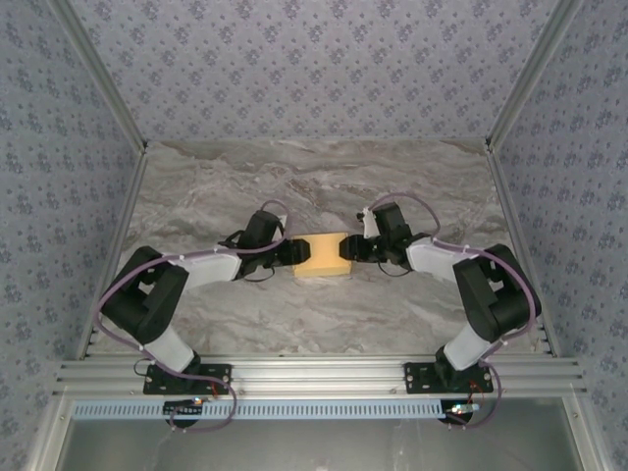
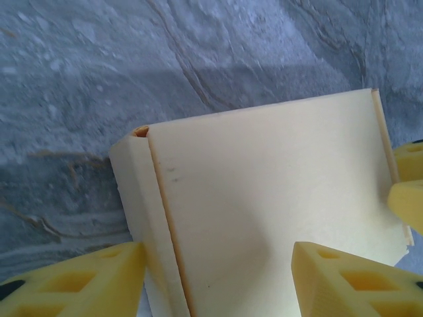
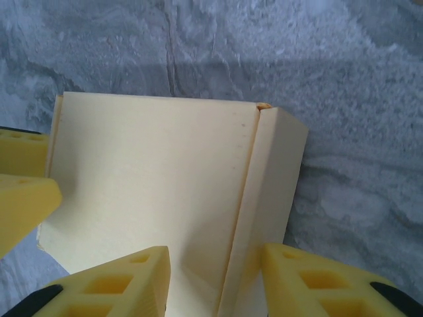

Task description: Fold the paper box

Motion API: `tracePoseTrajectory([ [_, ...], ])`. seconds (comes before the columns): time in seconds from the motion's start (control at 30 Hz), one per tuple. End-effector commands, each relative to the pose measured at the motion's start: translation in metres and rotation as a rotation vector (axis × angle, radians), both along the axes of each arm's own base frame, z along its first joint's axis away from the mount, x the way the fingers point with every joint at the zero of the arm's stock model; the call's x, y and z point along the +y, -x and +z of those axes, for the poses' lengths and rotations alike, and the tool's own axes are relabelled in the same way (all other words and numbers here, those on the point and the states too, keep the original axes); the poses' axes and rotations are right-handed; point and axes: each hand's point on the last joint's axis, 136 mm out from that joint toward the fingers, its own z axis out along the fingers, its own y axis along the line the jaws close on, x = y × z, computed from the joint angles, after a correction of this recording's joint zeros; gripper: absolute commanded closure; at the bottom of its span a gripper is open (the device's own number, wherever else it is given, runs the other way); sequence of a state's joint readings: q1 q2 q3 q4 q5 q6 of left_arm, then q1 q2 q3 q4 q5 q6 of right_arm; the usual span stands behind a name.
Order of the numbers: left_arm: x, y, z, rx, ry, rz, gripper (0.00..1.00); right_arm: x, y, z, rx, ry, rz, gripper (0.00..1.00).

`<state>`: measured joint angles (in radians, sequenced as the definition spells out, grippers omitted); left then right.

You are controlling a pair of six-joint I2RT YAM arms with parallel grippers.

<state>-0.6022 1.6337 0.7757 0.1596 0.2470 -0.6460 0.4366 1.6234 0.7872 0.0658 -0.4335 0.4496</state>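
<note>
Apparently closing side walls of box [image 1: 322, 257], lying on table [image 1: 196, 186] between left gripper [image 1: 291, 254] and right gripper [image 1: 353, 247]. Straddling opposite ends with jaws part open; grip not determinable. Next: squeezing creases evenly, avoiding spring-back.

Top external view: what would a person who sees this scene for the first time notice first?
The pale yellow paper box is at the middle of the marble table. The left gripper and the right gripper meet it from opposite ends, their yellow fingers straddling its folded edges in the wrist views.
</note>
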Motion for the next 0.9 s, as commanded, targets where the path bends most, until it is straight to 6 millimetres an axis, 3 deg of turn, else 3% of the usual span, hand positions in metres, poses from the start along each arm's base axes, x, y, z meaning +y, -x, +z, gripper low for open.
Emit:
tracePoseTrajectory([
  [0.0,-0.009,-0.024,0.018,-0.048,0.045,0.009,0.4,0.008,-0.024,0.013,-0.032,-0.039,-0.024,0.59],
  [0.27,0.007,-0.081,0.019,-0.063,0.013,0.071,0.41,0.013,-0.075,0.019,-0.063,-0.024,-0.067,0.61],
  [0.47,0.016,-0.106,0.012,-0.058,-0.032,0.085,0.41,0.009,-0.101,0.009,-0.06,0.03,-0.093,0.6],
  [0.73,0.033,-0.117,0.012,-0.051,-0.061,0.11,0.39,-0.006,-0.108,0.009,-0.061,0.086,-0.109,0.55],
  [0.87,0.044,-0.116,0.028,-0.107,-0.07,0.123,0.37,-0.014,-0.105,0.04,-0.145,0.102,-0.1,0.53],
])
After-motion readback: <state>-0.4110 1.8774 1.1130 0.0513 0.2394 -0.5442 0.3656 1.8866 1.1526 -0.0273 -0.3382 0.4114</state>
